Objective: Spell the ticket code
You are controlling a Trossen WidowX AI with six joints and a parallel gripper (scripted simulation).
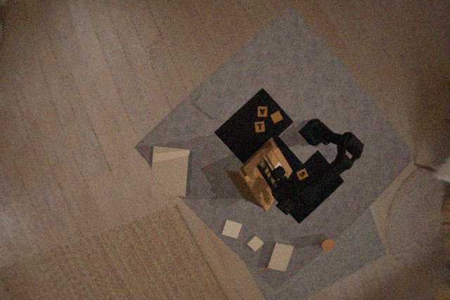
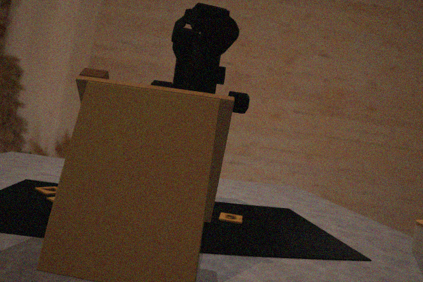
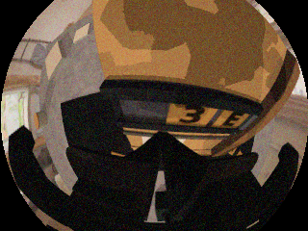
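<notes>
The wooden board (image 1: 252, 179) (image 2: 136, 170) leans upright. In the wrist view its dark rail (image 3: 178, 89) holds a 3 tile (image 3: 175, 114) and, to its right, an E tile (image 3: 233, 119), with a narrow gap between them. The rail's left part is bare. My gripper (image 3: 162, 137) (image 1: 279, 171) is shut and empty, its tips just below the rail near the 3 tile. The white ticket (image 1: 278, 164) is mostly hidden behind the fingers, its print unreadable. The exterior camera sees the board's back, which hides the fingertips and rail.
A loose A tile (image 1: 262, 111), T tile (image 1: 259, 126) and blank tile (image 1: 275, 116) lie on a black mat (image 1: 232, 132). Another tile (image 1: 302, 173) (image 2: 230, 217), like 5 or S, lies beside the arm. Pale blocks and an orange-topped cylinder (image 1: 327, 244) stand beyond the board.
</notes>
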